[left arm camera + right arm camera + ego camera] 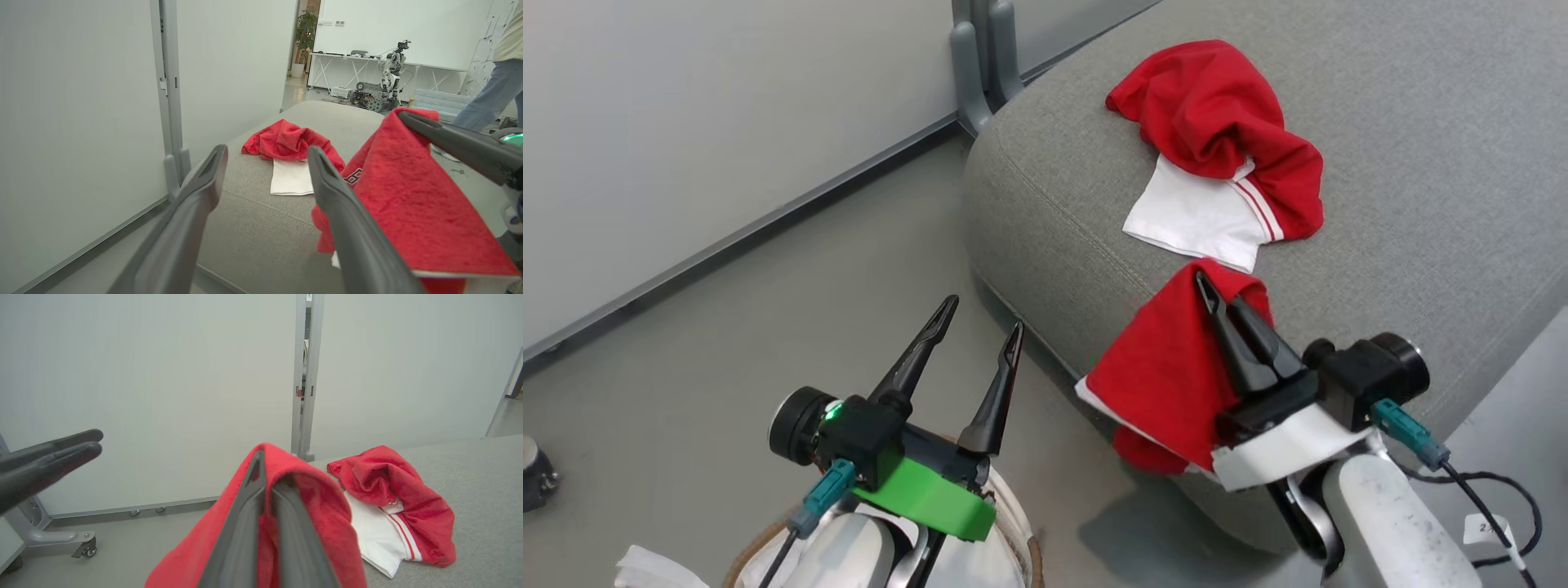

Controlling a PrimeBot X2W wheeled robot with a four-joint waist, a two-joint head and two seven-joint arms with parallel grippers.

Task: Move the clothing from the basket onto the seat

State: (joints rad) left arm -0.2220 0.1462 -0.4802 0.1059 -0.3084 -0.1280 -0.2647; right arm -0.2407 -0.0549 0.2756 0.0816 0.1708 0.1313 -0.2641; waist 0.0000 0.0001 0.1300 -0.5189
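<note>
Right gripper (1209, 290), fingers pressed together, pinches a bright red fabric garment (1160, 367) at the rounded edge of the large grey upholstered seat (1421, 163), where a second red-and-white garment (1217, 114) lies crumpled. Left gripper (983, 316) spread, empty.

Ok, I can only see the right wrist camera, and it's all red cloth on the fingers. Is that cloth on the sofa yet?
Observer: Not quite. In the head view the right gripper pinches the red garment at the seat's rounded front edge, and the cloth hangs down across that edge.
Operator: Where's the basket?
Observer: The basket is at the head view's bottom edge, under the left gripper.
Operator: Is that one carrying something too?
Observer: No. Its fingers are spread wide with nothing between them.
</note>
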